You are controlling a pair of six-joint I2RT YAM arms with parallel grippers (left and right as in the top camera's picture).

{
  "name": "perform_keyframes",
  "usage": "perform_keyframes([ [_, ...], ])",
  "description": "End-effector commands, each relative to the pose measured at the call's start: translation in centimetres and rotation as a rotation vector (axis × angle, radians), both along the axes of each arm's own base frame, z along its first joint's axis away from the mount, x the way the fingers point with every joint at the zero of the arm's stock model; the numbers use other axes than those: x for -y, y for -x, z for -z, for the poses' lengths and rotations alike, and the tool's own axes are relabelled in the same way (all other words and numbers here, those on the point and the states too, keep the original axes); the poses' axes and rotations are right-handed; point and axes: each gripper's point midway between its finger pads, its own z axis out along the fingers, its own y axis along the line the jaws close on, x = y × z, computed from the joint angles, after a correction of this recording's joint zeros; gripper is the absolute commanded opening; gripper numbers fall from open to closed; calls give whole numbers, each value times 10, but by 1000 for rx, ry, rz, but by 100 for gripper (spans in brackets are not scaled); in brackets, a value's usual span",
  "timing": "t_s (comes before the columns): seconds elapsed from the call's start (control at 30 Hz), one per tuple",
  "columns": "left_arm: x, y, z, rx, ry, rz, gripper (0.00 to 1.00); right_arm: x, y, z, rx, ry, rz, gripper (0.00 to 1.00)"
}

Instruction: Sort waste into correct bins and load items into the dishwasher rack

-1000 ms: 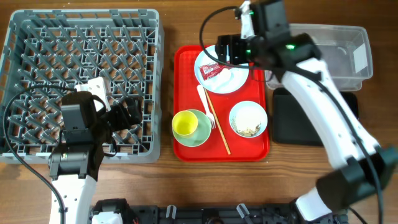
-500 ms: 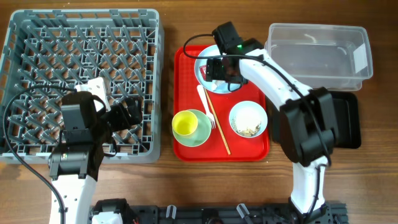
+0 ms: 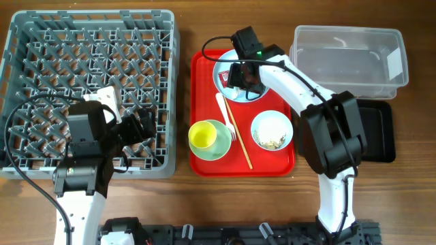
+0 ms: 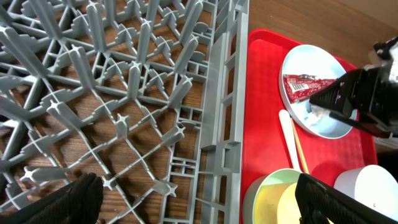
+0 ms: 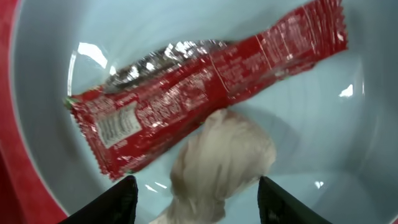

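The right gripper (image 5: 199, 196) is hovering over the plate (image 5: 329, 130) at the tray's (image 3: 204, 102) far edge, jaws partly apart, straddling the white scrap (image 5: 224, 155). The red wrapper (image 5: 205, 87) is lying slantwise against it. The left gripper (image 3: 144, 124) is hanging wide open over the rack (image 3: 88, 13).

Red wrapper (image 5: 205, 87) and white scrap (image 5: 221, 158) lie on plate (image 5: 323, 130).

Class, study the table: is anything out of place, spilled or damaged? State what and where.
Waste lies on dishes: red wrapper and white scrap on the blue plate, crumbs in the light blue bowl. Nothing looks spilled or broken.
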Motion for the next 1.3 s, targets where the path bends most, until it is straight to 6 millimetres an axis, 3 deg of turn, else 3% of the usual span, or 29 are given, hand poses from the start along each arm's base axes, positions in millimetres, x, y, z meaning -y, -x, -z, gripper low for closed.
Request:
perform_keyframes([
  [0.0,3,-3,-7,13,12,6,100,0,11,18,-43,18,21,51],
  [0.1,3,-3,-7,13,12,6,100,0,10,18,-41,13,24,37],
  [0.2,3,-3,-7,14,12,6,100,2,12,17,-49,16,26,11],
  [0.27,3,-3,-7,14,12,6,100,8,9,5,-37,14,29,4],
  [0.37,3,-3,-7,14,12,6,100,15,4,-17,0,3,24,4],
  [0.53,3,-3,-7,14,12,6,100,40,-12,-84,139,-38,62,4],
  [0.7,3,-3,-7,14,12,6,100,103,-25,-144,292,33,200,4],
  [0.83,3,-3,-7,14,12,6,100,154,-31,-156,324,94,312,4],
  [0.97,3,-3,-7,14,12,6,100,184,-29,-141,271,115,374,5],
  [1.03,3,-3,-7,14,12,6,100,189,-30,-135,253,96,384,18],
  [1.07,3,-3,-7,14,12,6,100,188,-31,-134,249,74,378,36],
  [1.1,3,-3,-7,14,12,6,100,185,-31,-134,244,43,371,62],
  [1.13,3,-3,-7,14,12,6,100,184,-32,-135,246,30,368,64],
  [1.17,3,-3,-7,14,12,6,100,182,-34,-139,260,14,364,85],
  [1.2,3,-3,-7,14,12,6,100,176,-38,-144,280,-17,331,98],
  [1.27,3,-3,-7,14,12,6,100,159,-45,-158,326,-96,250,100],
])
